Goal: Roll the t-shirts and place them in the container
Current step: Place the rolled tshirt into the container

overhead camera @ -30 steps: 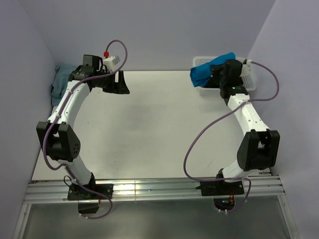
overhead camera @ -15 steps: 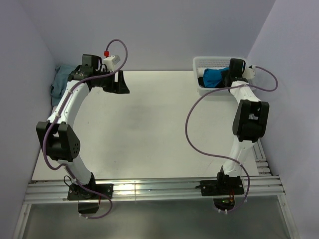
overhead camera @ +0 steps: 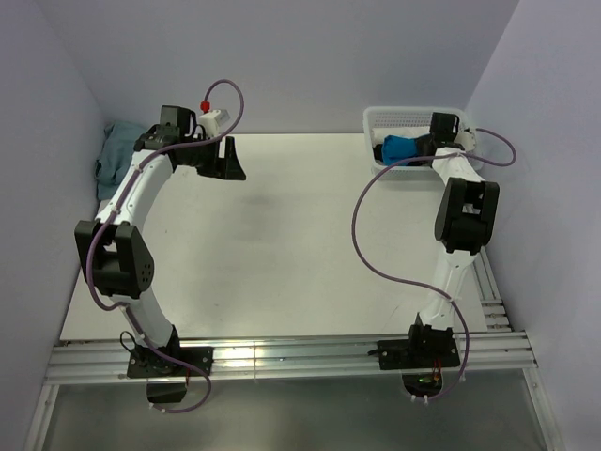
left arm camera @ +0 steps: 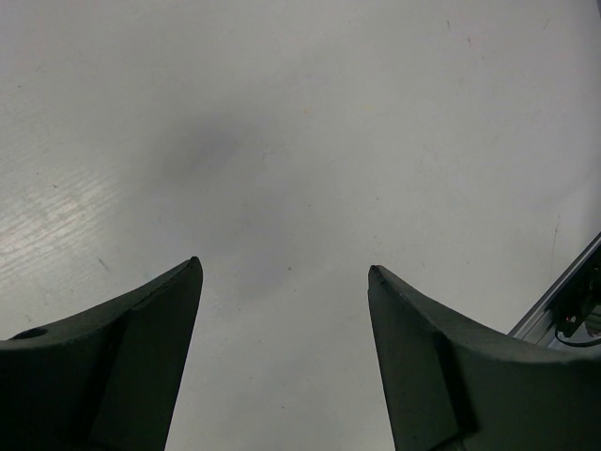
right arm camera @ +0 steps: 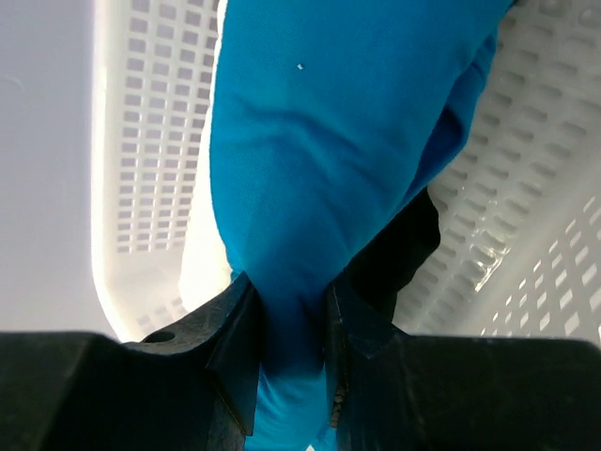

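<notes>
Sunk into basket (right arm camera: 141, 141), right gripper (right arm camera: 289, 315) clamps turquoise tee (right arm camera: 319, 141).

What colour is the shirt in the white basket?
The shirt is bright turquoise blue, clearest in the right wrist view.

The bright turquoise-blue soft fabric t-shirt (right arm camera: 319, 141) is plain, one flat colour going darker blue in its folds (a single pale speck shows in the right wrist view). The white plastic mesh basket (right arm camera: 141, 141) at the far right carries a regular grid of small square holes. The right gripper (right arm camera: 291, 310) and left gripper (left arm camera: 282, 272) are matte black. At the far left, a dull grey-teal crumpled cloth (overhead camera: 113, 158) is plain too. The flat tabletop (overhead camera: 282, 244) is off-white and faintly streaked. The left arm (overhead camera: 131, 202) and right arm (overhead camera: 449, 277) are white with black joints, trailed by purple cables (overhead camera: 354, 225). A small red cap (overhead camera: 203, 104) tops the left wrist. The walls (overhead camera: 329, 56) are pale lavender.
</notes>
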Available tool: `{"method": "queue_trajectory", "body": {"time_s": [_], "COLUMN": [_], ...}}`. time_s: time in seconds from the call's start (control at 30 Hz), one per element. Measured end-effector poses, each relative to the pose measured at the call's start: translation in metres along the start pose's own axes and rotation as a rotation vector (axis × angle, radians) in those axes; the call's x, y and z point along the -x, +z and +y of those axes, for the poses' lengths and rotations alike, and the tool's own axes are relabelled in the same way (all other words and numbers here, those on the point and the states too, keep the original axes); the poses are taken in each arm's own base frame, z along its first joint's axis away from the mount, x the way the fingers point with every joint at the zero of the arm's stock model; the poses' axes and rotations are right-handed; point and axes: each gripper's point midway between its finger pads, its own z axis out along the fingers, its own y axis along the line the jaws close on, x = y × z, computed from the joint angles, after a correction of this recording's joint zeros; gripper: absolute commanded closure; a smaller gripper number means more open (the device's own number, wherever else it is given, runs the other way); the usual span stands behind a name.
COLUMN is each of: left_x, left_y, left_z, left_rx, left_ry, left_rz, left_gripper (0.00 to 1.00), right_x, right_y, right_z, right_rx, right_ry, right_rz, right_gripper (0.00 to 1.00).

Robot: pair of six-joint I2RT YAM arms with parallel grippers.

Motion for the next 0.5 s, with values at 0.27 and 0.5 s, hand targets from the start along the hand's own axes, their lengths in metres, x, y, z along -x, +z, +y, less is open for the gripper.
{"method": "queue_trajectory", "body": {"time_s": [0.27, 0.5], "left_x": [-0.0026, 0.0017], "left_y": [0.0042, 0.0039], "left_z": [0.0013, -0.0009], "left_rx": [-0.009, -0.022], "left_ry": [-0.008, -0.003], "left_rz": [0.011, 0.005], "left_gripper": [0.24, 0.24], "right_x": [0.0048, -0.0003], "right_y": [0.0066, 0.0043], "right_z": [-0.0023, -0.0051], "right_rx": [-0.022, -0.017], "right_ry": [0.006, 0.003], "right_rz": [0.059, 0.114], "right_gripper": [0.60, 0.44]}}
